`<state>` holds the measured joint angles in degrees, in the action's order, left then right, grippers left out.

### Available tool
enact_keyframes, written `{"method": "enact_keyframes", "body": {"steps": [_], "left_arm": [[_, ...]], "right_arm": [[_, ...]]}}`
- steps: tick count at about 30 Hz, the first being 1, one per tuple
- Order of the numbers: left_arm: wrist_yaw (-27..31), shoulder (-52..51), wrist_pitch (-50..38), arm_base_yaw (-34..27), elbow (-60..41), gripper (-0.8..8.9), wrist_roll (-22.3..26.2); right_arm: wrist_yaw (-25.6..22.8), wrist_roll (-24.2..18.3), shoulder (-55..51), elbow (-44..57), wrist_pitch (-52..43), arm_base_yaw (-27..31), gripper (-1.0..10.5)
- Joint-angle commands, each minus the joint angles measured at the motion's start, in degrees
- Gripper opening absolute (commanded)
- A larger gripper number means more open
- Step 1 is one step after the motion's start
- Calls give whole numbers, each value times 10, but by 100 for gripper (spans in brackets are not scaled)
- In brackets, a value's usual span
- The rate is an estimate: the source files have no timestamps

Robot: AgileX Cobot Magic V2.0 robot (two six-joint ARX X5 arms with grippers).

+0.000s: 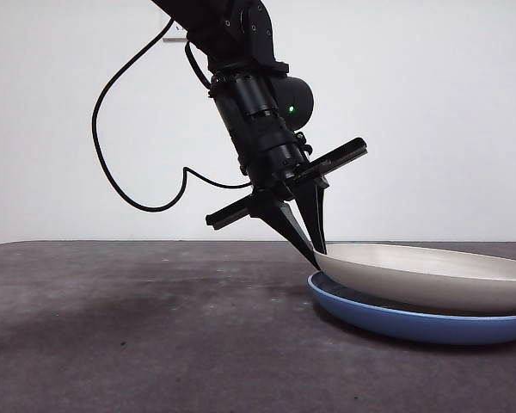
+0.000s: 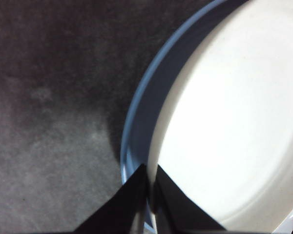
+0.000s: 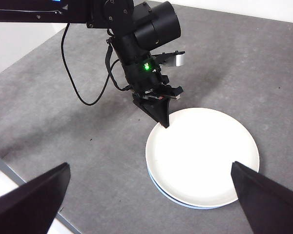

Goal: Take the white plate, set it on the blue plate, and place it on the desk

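Jaws of the left gripper (image 1: 316,251) pinch nearly together on the near rim of the white plate (image 1: 430,274), tips angled down from a dark arm entering from above.

Front view: white plate sits on the blue plate (image 1: 396,318), its gripped edge tilted up a little, so a thin gap shows on that side. Blue plate lies flat on the desk (image 1: 138,327). White wall (image 1: 447,112) behind. A black cable (image 1: 112,163) loops off the arm.

Left wrist view: left gripper (image 2: 149,183) has its two black jaws drawn narrow, one on each side of the white plate (image 2: 229,117) rim, clamping it. Crescent of blue plate (image 2: 141,112) shows outside the white rim, so the white plate is offset slightly within it. Mottled grey desk (image 2: 49,107) beyond.

Right wrist view: right gripper (image 3: 151,195) hangs well above the table, jaws spread wide, holding nothing, waiting. Below it the left gripper (image 3: 164,123) meets the white plate (image 3: 202,156) at its rim. Only a sliver of blue plate (image 3: 176,200) peeks out at one edge. Desk (image 3: 78,141) around the stack.

Progress, as I judge it: stacking on the blue plate looks done or nearly so, rim not yet released. What remains is letting go of the white plate.
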<state>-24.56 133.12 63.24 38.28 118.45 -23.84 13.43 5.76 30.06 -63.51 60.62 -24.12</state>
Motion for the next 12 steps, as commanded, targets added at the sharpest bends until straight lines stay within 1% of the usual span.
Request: {"method": "enact_keyframes", "body": {"steps": [1, 12], "left_arm": [[7, 17, 1, 7, 17, 15, 7], [10, 17, 3, 7, 17, 15, 17]], "right_arm": [[0, -7, 1, -11, -6, -4, 545], [0, -6, 1, -11, -6, -4, 545]]}}
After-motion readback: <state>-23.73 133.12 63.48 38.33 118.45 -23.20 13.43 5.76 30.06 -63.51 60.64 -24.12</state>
